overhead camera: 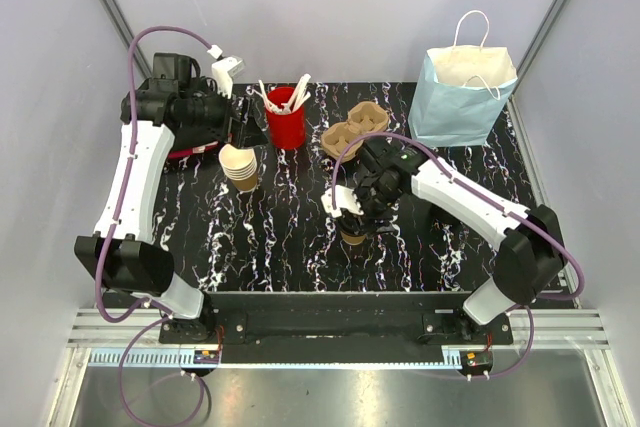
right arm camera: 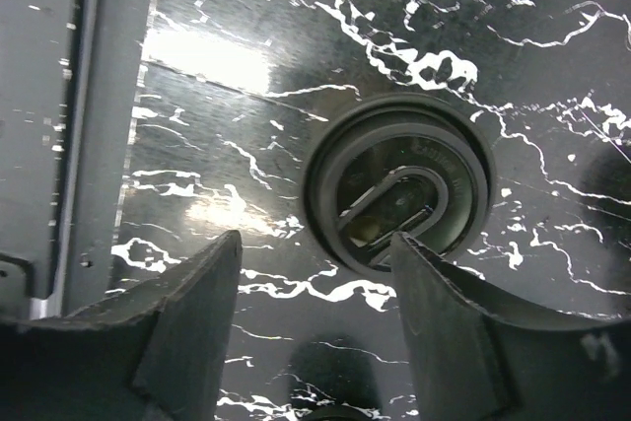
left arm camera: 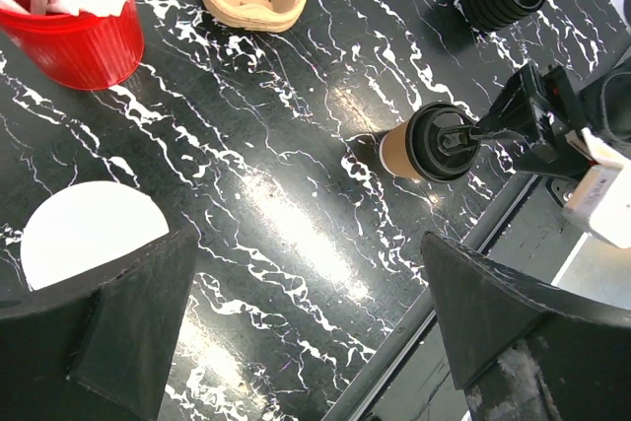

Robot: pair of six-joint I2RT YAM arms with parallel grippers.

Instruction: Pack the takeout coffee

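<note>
The takeout coffee [overhead camera: 352, 236] stands upright on the surface [overhead camera: 280, 237], near the front edge and about midway across. Its black lid [right arm camera: 397, 194] is on and its long axis is vertical. My right claw [right arm camera: 315, 244] hangs just above it, fingers apart, with the lid slightly ahead of the gap between them. My left claw [left arm camera: 306, 342], also spread, is well apart, over by the stack of empty cups [overhead camera: 240, 167]. The right arm is plainly nearer. I judge it must shift forward a touch, then descend to straddle the cup's wall.
</note>
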